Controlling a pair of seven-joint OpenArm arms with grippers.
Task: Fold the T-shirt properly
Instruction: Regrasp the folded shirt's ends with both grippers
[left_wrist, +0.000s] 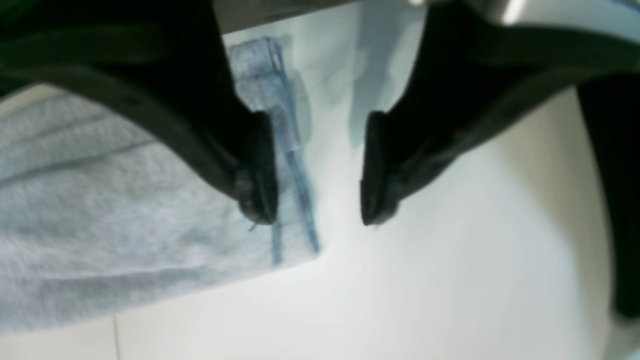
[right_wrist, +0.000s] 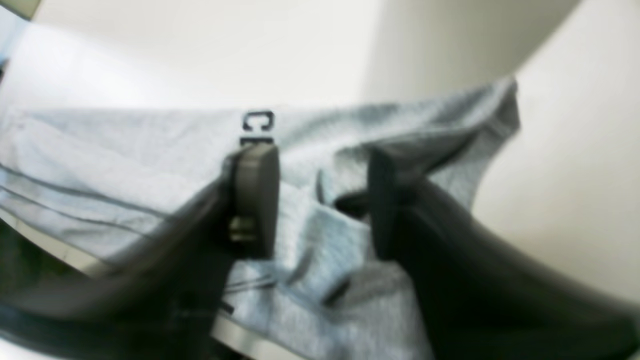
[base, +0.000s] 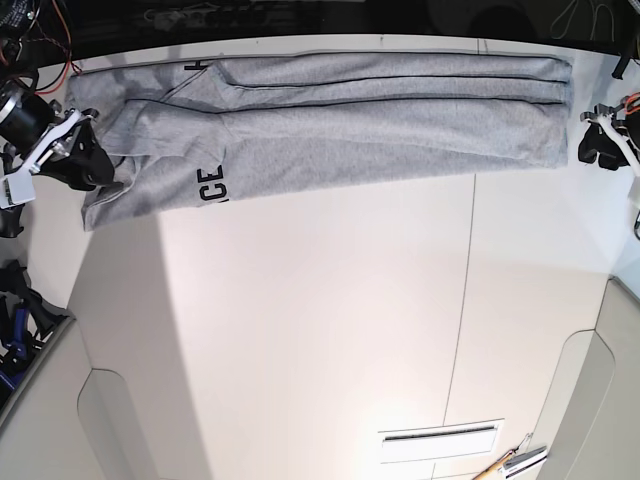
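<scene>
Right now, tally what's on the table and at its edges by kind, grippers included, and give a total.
T-shirt, grey, folded lengthwise into a long strip: 1
Grippers: 2, the left gripper with jaws open beside the shirt's end, the right gripper with jaws open over the lettered end
Small tool-like item at the table's near edge: 1
Total: 4

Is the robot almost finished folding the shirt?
Not yet. The T-shirt is already folded lengthwise into a long strip. The right gripper sits open over one end, the left gripper open beside the other, neither gripping. Folding the strip shorter is left.
</scene>
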